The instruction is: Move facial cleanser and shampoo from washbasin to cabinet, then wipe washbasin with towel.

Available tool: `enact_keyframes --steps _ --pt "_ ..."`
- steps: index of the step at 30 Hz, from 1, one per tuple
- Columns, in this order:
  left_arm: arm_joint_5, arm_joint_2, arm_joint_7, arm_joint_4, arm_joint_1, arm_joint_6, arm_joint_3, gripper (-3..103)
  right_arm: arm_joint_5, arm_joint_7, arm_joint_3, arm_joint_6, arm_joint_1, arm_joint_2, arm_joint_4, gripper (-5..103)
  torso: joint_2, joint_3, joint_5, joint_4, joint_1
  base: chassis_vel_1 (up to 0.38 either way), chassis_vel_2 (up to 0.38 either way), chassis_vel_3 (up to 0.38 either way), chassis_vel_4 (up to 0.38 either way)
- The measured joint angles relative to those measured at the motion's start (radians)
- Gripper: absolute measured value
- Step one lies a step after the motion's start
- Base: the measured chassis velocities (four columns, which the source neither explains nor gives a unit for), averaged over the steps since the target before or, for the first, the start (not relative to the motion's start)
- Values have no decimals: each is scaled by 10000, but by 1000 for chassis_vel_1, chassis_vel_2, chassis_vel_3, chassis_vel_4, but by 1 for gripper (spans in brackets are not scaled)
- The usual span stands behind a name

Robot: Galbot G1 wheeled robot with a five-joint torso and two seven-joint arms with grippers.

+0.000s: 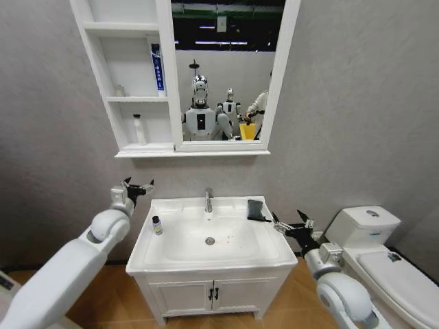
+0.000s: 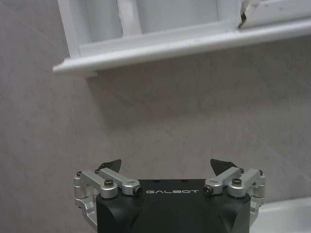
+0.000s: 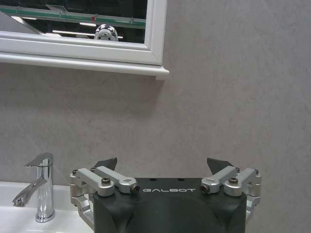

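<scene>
Head view: both claws wide open and empty, left gripper (image 1: 139,188) by the wall, right gripper (image 1: 291,226) beside the towel (image 1: 256,210); small bottle (image 1: 157,225) on the washbasin (image 1: 274,255) rim looks easy to tip.

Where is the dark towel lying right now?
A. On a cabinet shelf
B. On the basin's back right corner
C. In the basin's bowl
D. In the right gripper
B: the towel lies on the washbasin rim's back right corner, right of the tap.
</scene>
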Motion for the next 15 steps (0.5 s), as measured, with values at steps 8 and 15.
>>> enact_keyframes --steps 8,15 --pt "1143 -1340 157 533 1134 -591 -96 100 89 13 37 0 112 -67 -40 100 0 0 2 0 1 0 0 0 0" --pt "1867 -2121 329 1371 1392 -939 -62 100 152 6 137 47 111 -92 -109 100 0 0 0 -1 1 0 0 0 0"
